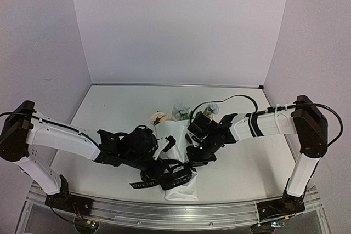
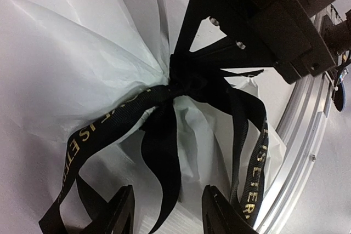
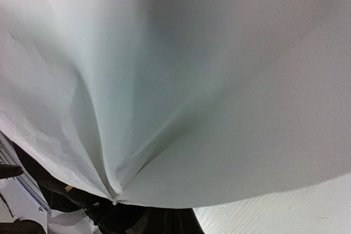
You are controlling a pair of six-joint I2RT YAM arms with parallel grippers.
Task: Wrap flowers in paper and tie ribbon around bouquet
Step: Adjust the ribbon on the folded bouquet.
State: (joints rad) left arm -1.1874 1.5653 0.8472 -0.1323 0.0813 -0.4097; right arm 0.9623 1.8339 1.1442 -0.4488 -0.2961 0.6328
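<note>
The bouquet lies mid-table as a white paper (image 1: 174,133) cone, with cream-pink and pale blue flowers (image 1: 180,110) at its far end. The black lettered ribbon (image 1: 164,178) is cinched round the cone. In the left wrist view its knot (image 2: 184,83) gathers the paper (image 2: 71,64), and loose tails hang down. My left gripper (image 2: 167,212) is open, one ribbon tail hanging loose between its fingers. My right gripper (image 1: 196,153) is shut at the knot, its black fingers (image 2: 189,31) converging on the ribbon. Paper (image 3: 192,80) fills the right wrist view above a strip of ribbon (image 3: 60,193).
An aluminium rail (image 1: 164,212) runs along the near table edge, close beside the cone's narrow end and also seen as the rail (image 2: 307,135) in the left wrist view. White walls enclose the back and sides. A black cable (image 1: 236,98) loops above the right arm.
</note>
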